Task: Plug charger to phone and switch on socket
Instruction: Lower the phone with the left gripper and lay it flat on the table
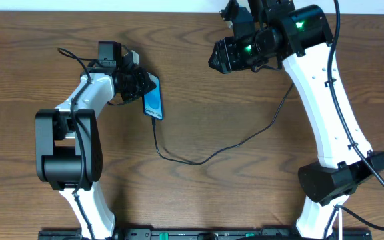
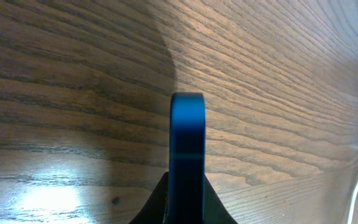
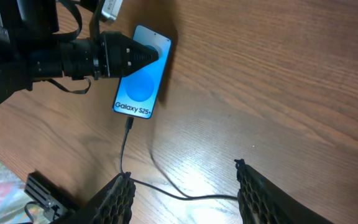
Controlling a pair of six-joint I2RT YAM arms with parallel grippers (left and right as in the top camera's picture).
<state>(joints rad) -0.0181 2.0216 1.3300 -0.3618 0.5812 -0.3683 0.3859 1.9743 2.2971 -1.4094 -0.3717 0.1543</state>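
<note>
phone (image 1: 153,101) in left hand (image 1: 144,89), charger (image 1: 199,160) from its near end rightward across table (image 1: 232,107)

qty | phone (image 1: 153,102) x1 | charger (image 3: 123,151) x1 | L arm (image 1: 89,93) + R arm (image 1: 325,113) = 2 | table (image 1: 245,200) x1

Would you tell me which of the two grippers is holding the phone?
The left gripper, shut on the phone; the right gripper stands open and empty.
</note>
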